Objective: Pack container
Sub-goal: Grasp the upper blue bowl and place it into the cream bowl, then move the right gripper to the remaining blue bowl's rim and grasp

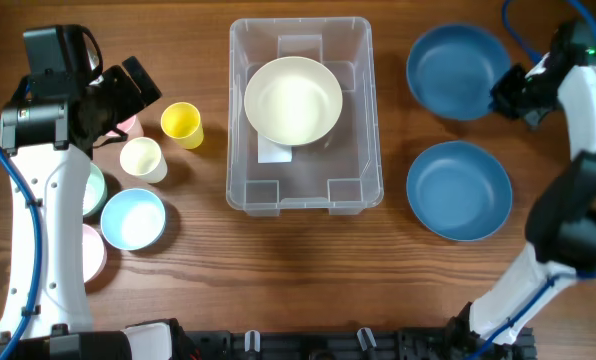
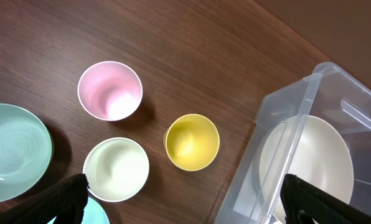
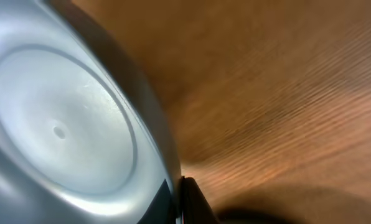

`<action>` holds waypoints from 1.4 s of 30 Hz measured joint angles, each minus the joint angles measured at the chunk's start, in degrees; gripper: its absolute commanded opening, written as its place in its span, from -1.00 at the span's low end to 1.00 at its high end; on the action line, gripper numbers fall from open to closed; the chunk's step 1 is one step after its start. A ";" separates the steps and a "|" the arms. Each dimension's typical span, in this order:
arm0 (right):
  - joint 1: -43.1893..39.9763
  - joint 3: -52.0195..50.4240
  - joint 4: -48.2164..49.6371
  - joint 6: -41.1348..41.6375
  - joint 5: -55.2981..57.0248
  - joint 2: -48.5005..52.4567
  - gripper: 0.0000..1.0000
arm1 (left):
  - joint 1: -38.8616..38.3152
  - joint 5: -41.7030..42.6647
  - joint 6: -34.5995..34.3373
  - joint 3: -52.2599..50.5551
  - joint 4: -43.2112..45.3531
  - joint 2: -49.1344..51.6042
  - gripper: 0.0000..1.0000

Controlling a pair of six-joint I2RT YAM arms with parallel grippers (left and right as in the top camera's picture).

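The clear container [image 1: 368, 120] stands mid-table with a cream bowl [image 1: 293, 98] inside; it also shows in the left wrist view [image 2: 297, 118]. My right gripper [image 1: 503, 95] is shut on the right rim of the far blue bowl [image 1: 456, 60], seen close up in the right wrist view [image 3: 61, 124]. A second blue bowl [image 1: 458, 190] sits in front of it. My left gripper [image 1: 138, 85] is open and empty above the cups, its fingertips wide apart [image 2: 185, 199].
At the left stand a yellow cup [image 1: 182, 124], a cream cup [image 1: 142, 158], a pink cup [image 2: 109, 90], a light blue bowl [image 1: 132, 218], a mint bowl [image 2: 14, 149] and a pink bowl [image 1: 92, 252].
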 measured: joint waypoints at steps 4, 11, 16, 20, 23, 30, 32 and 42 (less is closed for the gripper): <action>2.86 1.20 0.96 -0.22 -0.02 -13.38 -0.92 | 0.00 0.00 0.02 0.00 0.02 0.00 0.99; 22.43 8.61 -1.29 -3.48 1.36 -21.20 -0.92 | 0.00 0.00 0.00 0.00 0.00 0.00 1.00; 33.75 9.88 0.11 -4.37 4.87 -17.31 -0.92 | 0.00 0.00 0.00 0.00 0.00 0.00 1.00; 38.29 10.12 4.15 -4.35 7.19 -5.79 -0.91 | 0.00 0.00 0.00 0.00 0.00 0.00 1.00; 39.19 10.10 6.01 -4.37 7.63 2.16 -0.91 | 0.00 0.00 0.00 0.00 -0.04 0.00 0.99; 39.10 10.12 8.68 -4.79 7.96 6.32 -0.15 | 0.00 0.00 0.00 0.00 -0.04 0.00 1.00; 39.08 10.78 7.08 -5.22 8.07 6.32 -0.12 | 0.00 0.00 0.00 0.00 -0.07 0.00 1.00; 28.37 16.70 -12.24 3.56 14.51 -12.00 0.22 | 0.00 0.00 0.02 0.00 -0.33 0.00 0.99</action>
